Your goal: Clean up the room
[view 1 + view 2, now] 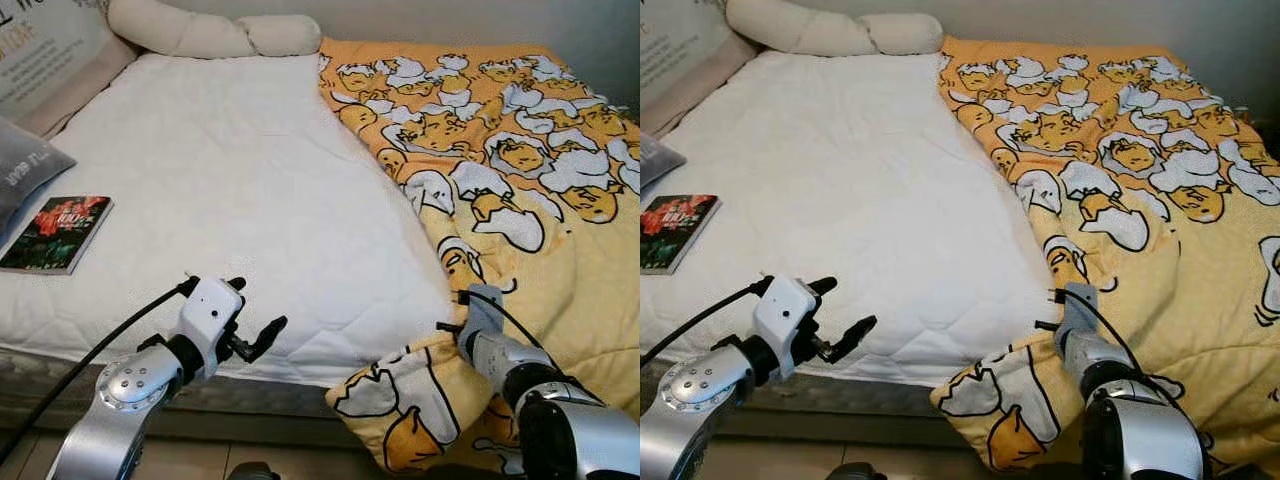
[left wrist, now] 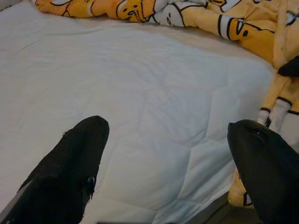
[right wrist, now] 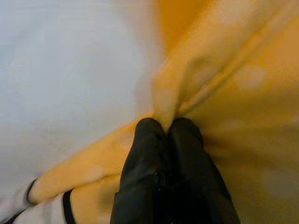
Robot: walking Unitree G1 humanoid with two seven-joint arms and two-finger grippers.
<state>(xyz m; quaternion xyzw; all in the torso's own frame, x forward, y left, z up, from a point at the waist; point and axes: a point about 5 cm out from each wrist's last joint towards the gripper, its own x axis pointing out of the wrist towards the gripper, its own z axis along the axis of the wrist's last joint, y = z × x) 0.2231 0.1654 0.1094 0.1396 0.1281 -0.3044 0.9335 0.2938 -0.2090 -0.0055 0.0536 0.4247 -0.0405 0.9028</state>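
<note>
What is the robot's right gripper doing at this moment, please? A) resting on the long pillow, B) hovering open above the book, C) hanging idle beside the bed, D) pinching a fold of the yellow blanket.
D: in the right wrist view the right gripper has its fingers shut on a fold of the yellow blanket.

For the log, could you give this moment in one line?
right gripper: shut on blanket | left gripper: open over mattress | book: on mattress
</note>
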